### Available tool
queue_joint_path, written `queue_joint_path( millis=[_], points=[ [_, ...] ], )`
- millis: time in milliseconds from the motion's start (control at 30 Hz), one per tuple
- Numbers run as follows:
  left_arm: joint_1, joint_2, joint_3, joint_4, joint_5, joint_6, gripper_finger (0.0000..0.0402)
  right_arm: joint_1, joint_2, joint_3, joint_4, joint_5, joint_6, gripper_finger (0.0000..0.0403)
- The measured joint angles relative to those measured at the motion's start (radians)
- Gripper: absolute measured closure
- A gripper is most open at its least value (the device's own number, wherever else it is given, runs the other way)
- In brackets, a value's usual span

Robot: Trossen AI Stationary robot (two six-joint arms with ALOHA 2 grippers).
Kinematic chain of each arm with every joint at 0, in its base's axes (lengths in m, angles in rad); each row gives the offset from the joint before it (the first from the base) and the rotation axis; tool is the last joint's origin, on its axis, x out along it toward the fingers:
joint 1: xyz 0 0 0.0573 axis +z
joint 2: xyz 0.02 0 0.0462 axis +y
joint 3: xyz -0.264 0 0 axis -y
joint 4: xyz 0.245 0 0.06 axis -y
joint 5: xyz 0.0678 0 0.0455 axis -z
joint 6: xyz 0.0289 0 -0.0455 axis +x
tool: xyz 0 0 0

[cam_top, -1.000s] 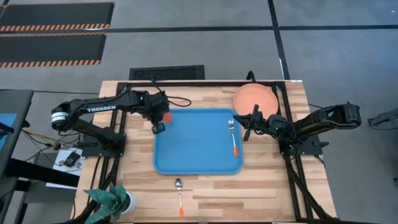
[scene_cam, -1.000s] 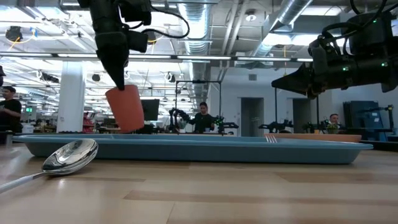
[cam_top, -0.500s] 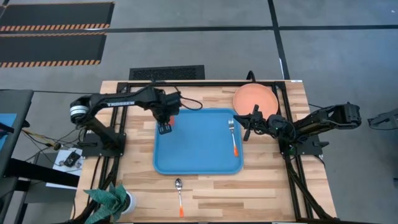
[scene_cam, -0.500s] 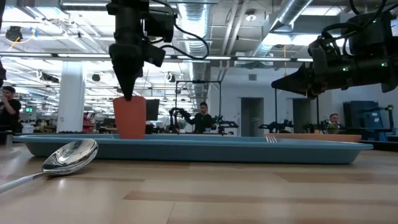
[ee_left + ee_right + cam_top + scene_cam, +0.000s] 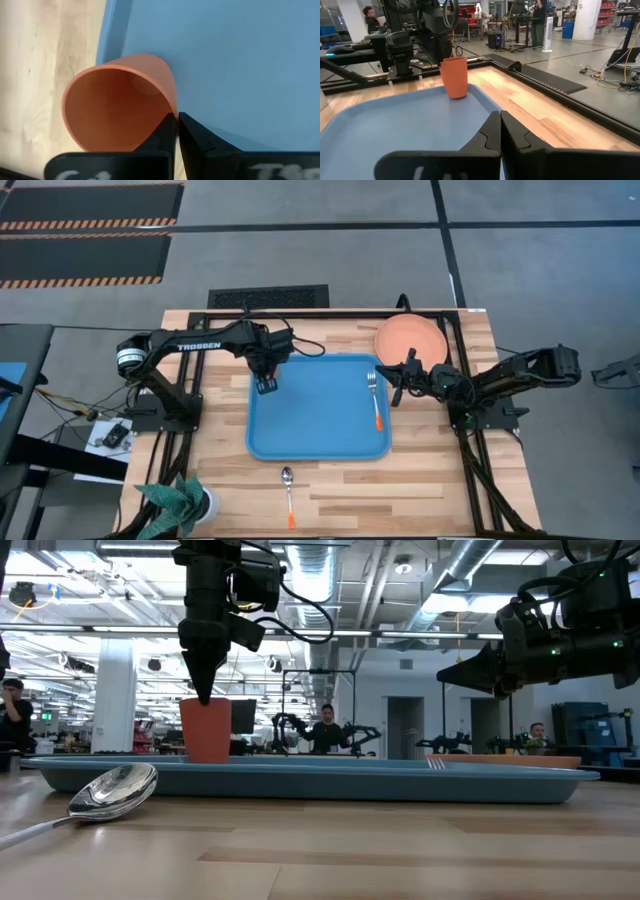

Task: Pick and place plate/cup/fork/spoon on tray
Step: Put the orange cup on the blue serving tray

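The cup stood upright in the tray's far left corner, its rim pinched by my left claw, which was nearly closed. I judged lifting before fully opening could tip it. My right claw, shut and empty, waited beside the fork.

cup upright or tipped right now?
Upright. The cup stands on its base in the tray, sides vertical, mouth up. The left tool is pinched on its rim.
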Motion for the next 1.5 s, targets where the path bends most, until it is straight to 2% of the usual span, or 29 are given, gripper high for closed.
queue_joint_path(
  millis=[500,700,867,1500],
  points=[
    [0.025,0.000,0.000,-0.025,-0.043,0.007,0.0401,0.000,0.000,0.000,0.001,0.000,0.004,0.0392],
    [0.027,0.000,0.000,-0.029,-0.038,0.007,0.0399,0.000,0.000,0.000,0.000,0.000,0.005,0.0392],
    [0.027,0.000,0.000,-0.031,0.005,0.007,0.0394,0.000,0.000,0.000,0.000,0.000,0.005,0.0392],
    [0.026,0.000,0.000,-0.049,0.009,0.001,0.0392,0.000,0.000,0.000,0.000,0.000,0.006,0.0392]
  ],
)
